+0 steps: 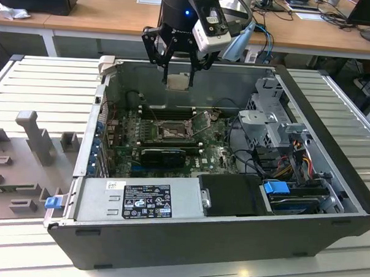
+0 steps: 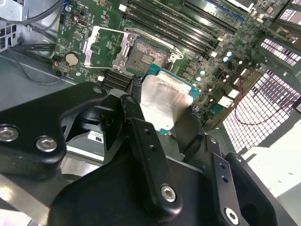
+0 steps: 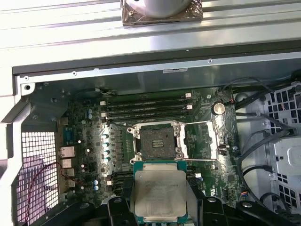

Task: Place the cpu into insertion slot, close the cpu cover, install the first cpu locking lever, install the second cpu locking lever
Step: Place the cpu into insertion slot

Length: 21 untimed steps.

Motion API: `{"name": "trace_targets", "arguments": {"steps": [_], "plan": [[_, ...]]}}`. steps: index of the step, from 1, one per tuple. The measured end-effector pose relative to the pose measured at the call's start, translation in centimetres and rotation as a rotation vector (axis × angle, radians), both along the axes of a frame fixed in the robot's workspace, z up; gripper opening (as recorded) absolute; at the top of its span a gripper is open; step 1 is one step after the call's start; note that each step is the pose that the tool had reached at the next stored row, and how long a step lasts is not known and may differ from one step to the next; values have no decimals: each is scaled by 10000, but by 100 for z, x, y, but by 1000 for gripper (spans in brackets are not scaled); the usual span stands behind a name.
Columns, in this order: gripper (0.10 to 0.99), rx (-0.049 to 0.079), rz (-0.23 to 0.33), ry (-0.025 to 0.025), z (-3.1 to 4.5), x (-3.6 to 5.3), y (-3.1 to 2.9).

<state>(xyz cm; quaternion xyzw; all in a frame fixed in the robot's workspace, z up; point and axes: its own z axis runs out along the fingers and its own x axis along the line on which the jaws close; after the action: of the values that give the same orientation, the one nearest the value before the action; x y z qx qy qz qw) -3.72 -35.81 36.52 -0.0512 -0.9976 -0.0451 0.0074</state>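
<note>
The cpu point(image 1: 177, 82) level in the hand's point(image 1: 178, 72) tight grip, arm upright, well above the open insertion slot point(image 1: 172, 132).

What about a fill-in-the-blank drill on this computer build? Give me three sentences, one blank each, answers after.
1. The claw, above the open case, is shut on the ____.
2. With no chip seated in it, the insertion slot is ____.
3. The cpu cover is swung ____, lying beside the slot rather than over it.

Missing words: cpu; empty; open.
</note>
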Motion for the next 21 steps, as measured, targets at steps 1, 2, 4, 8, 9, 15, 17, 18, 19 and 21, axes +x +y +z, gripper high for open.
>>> {"name": "trace_targets", "arguments": {"steps": [1, 2, 4, 8, 9, 15, 17, 18, 19, 21], "plan": [[529, 0, -7, 0, 0, 0, 0], [529, 0, -15, 0, 0, 0, 0], [529, 0, -35, 0, 0, 0, 0], [529, 1, -98, 0, 0, 0, 0], [529, 0, -123, 0, 0, 0, 0], [529, 0, -217, 0, 0, 0, 0], [529, 0, -247, -1, 0, 0, 0], [529, 0, -258, -1, 0, 0, 0], [529, 0, -270, 0, 0, 0, 0], [529, 0, -298, 0, 0, 0, 0]]}}
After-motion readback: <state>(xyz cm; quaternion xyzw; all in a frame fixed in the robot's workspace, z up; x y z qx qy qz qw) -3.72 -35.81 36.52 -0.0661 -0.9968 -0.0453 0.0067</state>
